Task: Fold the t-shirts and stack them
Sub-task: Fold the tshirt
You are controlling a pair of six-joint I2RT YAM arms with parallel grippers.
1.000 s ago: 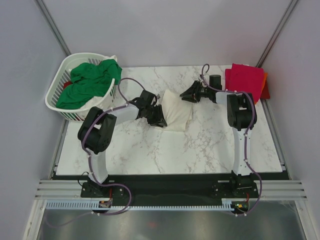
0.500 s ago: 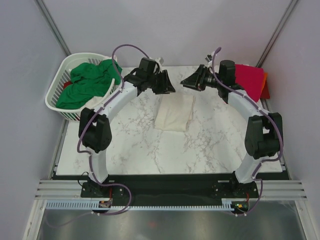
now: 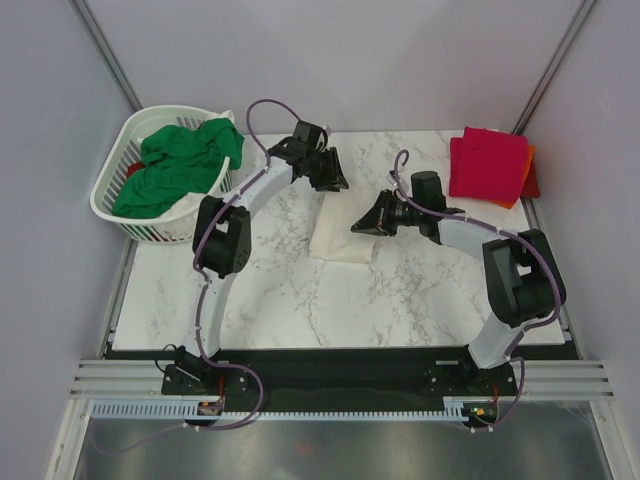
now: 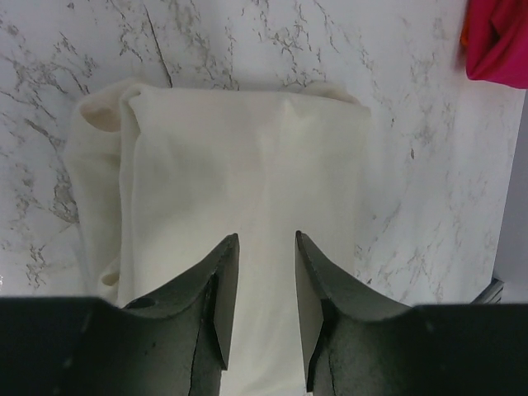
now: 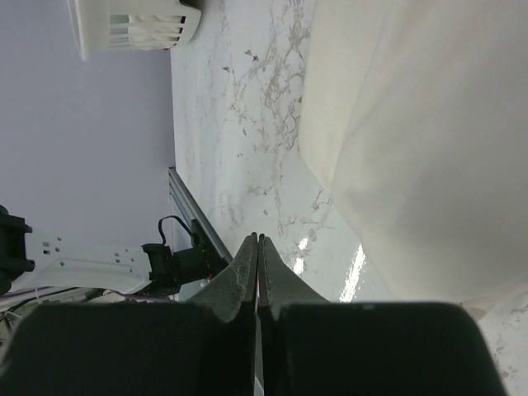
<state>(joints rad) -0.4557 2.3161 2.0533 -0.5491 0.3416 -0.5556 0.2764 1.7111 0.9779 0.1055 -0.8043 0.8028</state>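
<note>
White arms (image 3: 256, 189), blk joints (image 3: 221, 236), purple cables (image 3: 262, 101)

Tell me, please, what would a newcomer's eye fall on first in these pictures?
A folded cream-white t-shirt lies in the middle of the marble table, the left gripper open at its far edge, the right gripper shut at its right side. Far left, a white laundry basket holds a bright green t-shirt; far right lies a crimson-pink t-shirt on an orange t-shirt.

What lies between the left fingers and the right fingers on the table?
The folded cream-white t-shirt lies between the left fingers and the right fingers; the top external view shows it.
</note>
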